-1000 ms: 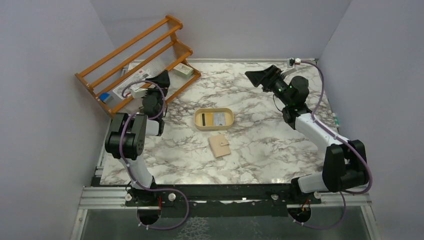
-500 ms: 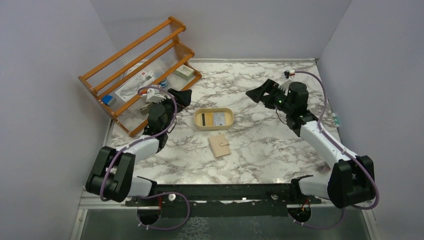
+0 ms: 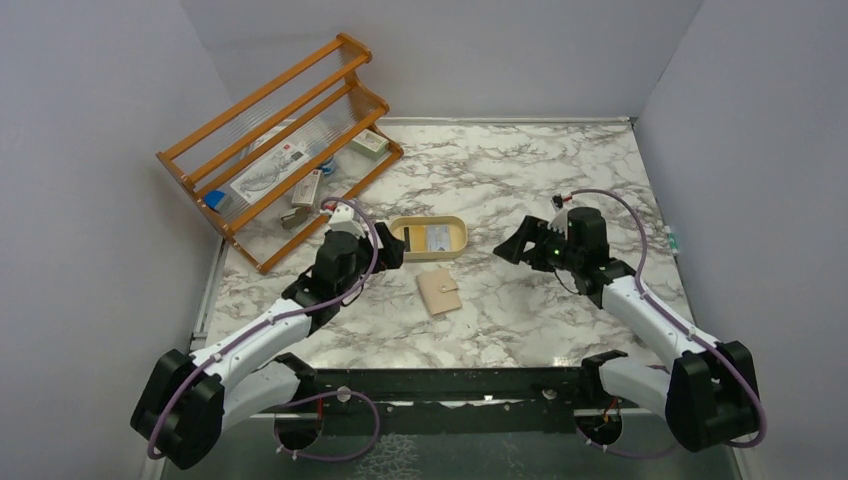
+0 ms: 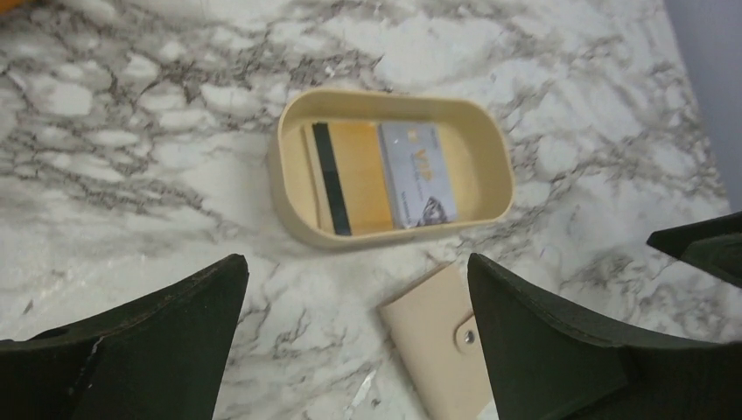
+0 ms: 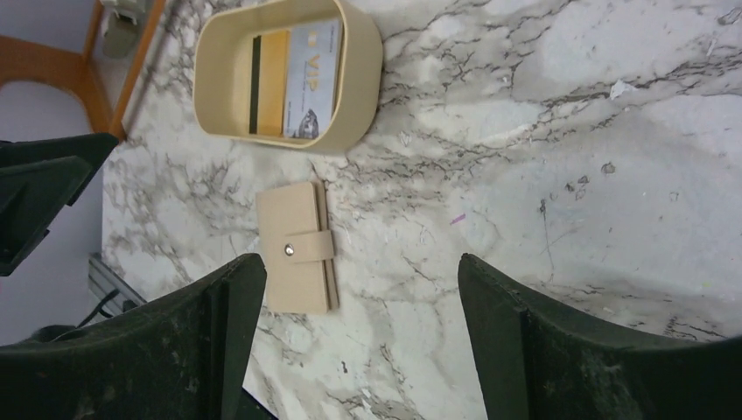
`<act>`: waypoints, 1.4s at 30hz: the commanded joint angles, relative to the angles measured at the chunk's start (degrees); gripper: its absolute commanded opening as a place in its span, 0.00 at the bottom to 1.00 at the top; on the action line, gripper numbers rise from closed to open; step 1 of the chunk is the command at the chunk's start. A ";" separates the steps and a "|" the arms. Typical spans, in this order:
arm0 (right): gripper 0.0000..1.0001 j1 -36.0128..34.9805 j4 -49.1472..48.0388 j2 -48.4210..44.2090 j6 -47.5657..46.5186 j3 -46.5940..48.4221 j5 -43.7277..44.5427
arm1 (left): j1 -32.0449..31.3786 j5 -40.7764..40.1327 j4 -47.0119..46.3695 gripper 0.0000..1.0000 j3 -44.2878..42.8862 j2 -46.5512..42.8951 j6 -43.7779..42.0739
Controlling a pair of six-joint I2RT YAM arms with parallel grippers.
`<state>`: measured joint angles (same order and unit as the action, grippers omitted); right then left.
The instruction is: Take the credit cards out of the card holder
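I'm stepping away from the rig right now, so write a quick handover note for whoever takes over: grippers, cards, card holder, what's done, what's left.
Grippers: left gripper open, empty, hovering beside the cream tray. The right gripper is open and empty, above the table to the right of the card holder.
Things: yellow-orange striped card and whitish card lie in the tray. The card holder lies snapped shut on the table, in front of the tray.
Done: two cards are out.
Left: the closed holder hides whether any cards remain. Unsnap it and check.
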<state>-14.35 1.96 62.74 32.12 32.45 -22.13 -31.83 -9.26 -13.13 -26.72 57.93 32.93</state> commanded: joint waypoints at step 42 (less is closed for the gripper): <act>1.00 -30.26 8.52 18.74 -13.42 17.30 24.34 | 7.62 9.00 25.21 0.99 -17.38 7.52 -6.49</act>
<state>-36.14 4.71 74.43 23.81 46.15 -7.31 -28.32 -7.97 11.51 -45.32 65.87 22.13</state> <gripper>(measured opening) 0.998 0.987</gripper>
